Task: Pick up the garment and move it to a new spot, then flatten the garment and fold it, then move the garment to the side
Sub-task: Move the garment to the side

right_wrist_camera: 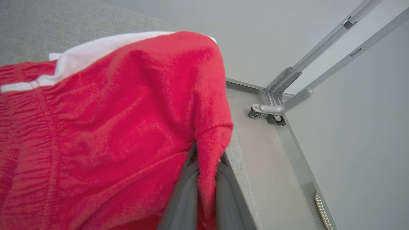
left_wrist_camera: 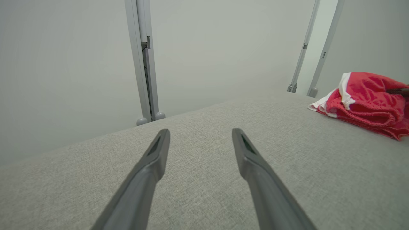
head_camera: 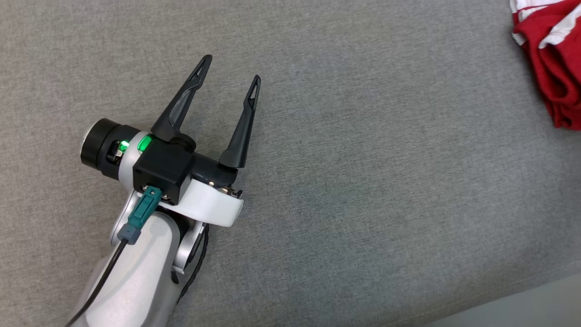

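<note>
The garment [head_camera: 551, 59] is red with white stripes and lies bunched at the far right of the grey fabric surface [head_camera: 363, 181]. My left gripper [head_camera: 232, 68] hovers open and empty over the left half of the surface, well apart from the cloth. In the left wrist view the garment [left_wrist_camera: 367, 102] sits crumpled to the right beyond my open left gripper [left_wrist_camera: 200, 134]. In the right wrist view my right gripper [right_wrist_camera: 207, 156] is shut on a fold of the garment [right_wrist_camera: 111, 127], which drapes up and left from the fingers near the surface's edge.
Beyond the grey surface stand pale wall panels with metal frame posts [left_wrist_camera: 143, 64]. In the right wrist view a light floor [right_wrist_camera: 271, 166] drops off beside the surface's edge, with a castered frame foot [right_wrist_camera: 271, 111] in the corner.
</note>
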